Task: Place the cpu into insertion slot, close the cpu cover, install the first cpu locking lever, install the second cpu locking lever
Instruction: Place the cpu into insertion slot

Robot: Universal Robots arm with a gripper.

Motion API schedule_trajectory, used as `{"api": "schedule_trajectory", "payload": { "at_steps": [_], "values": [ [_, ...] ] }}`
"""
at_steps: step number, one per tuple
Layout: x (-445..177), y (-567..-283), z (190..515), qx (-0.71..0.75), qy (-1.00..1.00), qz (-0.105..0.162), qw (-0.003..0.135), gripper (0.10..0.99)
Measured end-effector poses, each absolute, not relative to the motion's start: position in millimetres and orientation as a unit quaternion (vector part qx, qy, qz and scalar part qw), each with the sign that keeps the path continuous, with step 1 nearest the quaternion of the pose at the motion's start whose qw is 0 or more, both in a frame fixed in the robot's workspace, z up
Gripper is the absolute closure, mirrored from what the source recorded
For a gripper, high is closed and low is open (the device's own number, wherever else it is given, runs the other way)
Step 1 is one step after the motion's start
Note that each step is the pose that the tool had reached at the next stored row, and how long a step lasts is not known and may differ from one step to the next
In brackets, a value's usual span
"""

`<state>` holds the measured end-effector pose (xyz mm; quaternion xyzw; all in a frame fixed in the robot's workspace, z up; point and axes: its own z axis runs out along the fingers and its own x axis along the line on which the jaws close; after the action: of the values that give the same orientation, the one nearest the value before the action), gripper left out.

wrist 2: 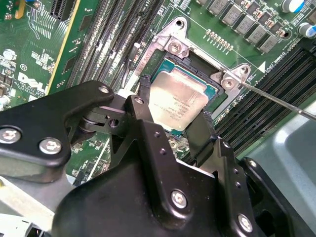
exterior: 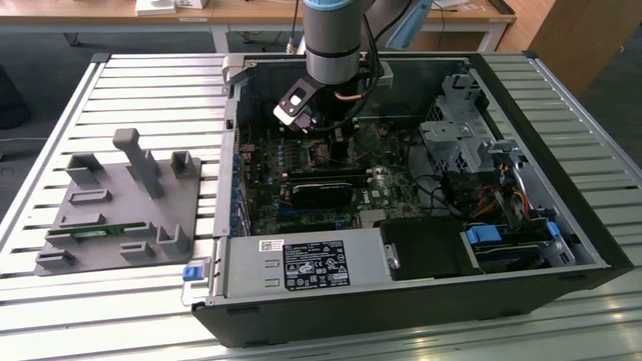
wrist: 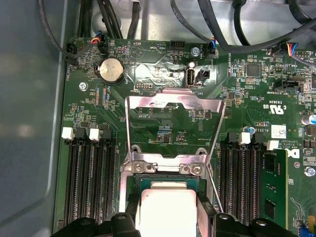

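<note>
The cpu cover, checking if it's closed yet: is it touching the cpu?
Apart. In the first wrist view the cpu cover stands swung open, clear of the cpu.

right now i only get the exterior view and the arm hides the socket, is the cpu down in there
observer: In the second wrist view the cpu lies in the socket opening. I can't tell if it's fully seated.
operator: is the claw on it
observer: Yes, the claw has a finger against each of two opposite cpu edges.
operator: cover shut?
observer: No, in the first wrist view the cpu cover is swung open, off the socket.
</note>
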<state>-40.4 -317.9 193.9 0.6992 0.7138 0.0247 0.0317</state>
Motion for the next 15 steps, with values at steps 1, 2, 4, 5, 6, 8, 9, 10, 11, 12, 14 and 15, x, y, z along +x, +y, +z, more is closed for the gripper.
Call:
{"api": "schedule_trajectory", "payload": {
  "at_steps": [1,2,4,5,6,8,9,10,11,12,14,15],
  "values": [
    [-40.4,-317.9,193.9,0.699,0.714,0.025,0.032,0.537],
    [-40.3,-317.8,193.9,0.699,0.714,0.025,0.032,0.537],
    [-40.2,-317.6,193.9,0.699,0.714,0.025,0.032,0.475],
    [-40.2,-317.5,193.9,0.699,0.714,0.025,0.032,0.475],
    [-40.2,-317.5,193.9,0.699,0.714,0.025,0.032,0.475],
    [-40.2,-317.4,193.9,0.699,0.714,0.025,0.032,0.475],
    [-40.2,-317.4,193.9,0.699,0.714,0.025,0.032,0.475],
    [-40.2,-317.4,193.9,0.699,0.714,0.025,0.032,0.475],
    [-40.2,-317.4,193.9,0.699,0.714,0.025,0.032,0.475],
    [-40.2,-317.4,194.0,0.699,0.714,0.025,0.032,0.475],
    [-40.2,-317.4,194.5,0.699,0.714,0.025,0.032,0.475],
    [-40.2,-317.4,194.7,0.699,0.714,0.025,0.032,0.475]
  ]
}}
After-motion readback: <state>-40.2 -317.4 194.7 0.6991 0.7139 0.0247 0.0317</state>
